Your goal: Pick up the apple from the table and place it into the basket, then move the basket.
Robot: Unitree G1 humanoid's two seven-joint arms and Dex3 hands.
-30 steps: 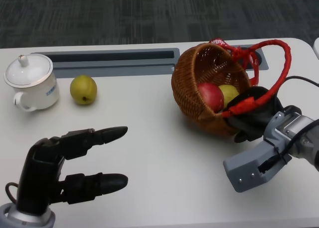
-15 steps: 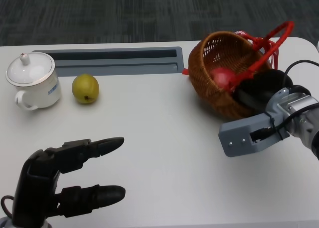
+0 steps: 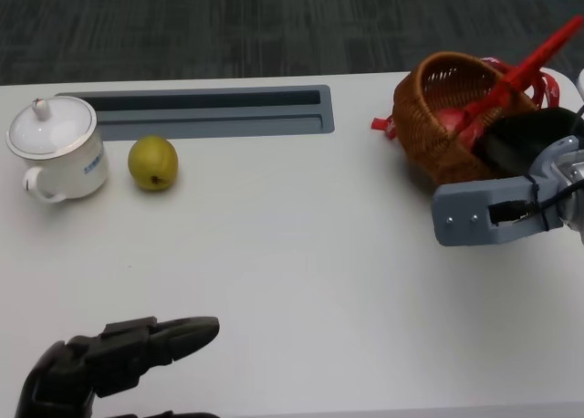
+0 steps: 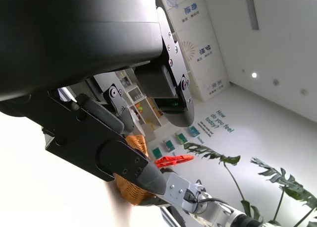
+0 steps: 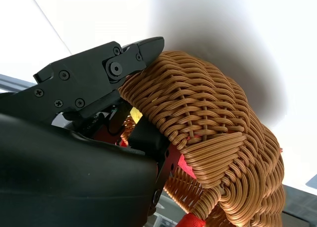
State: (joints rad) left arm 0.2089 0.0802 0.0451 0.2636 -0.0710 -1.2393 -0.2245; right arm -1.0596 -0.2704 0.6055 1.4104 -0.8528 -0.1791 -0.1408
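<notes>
Left hand (image 3: 109, 363) low at near edge, fingers apart, empty, right hand (image 3: 525, 140) gripping basket (image 3: 447, 126) rim

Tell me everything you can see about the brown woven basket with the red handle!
The brown woven wicker basket sits at the table's far right, tipped over so that its round opening faces up and right. A red wrapped handle arcs up from it, and red ribbon hangs at its rim. Inside shows a red apple, partly hidden. The robot's right hand grips the basket at its right side, the fingers pressed on the weave. Whether it rests on the table cannot be told.
</notes>
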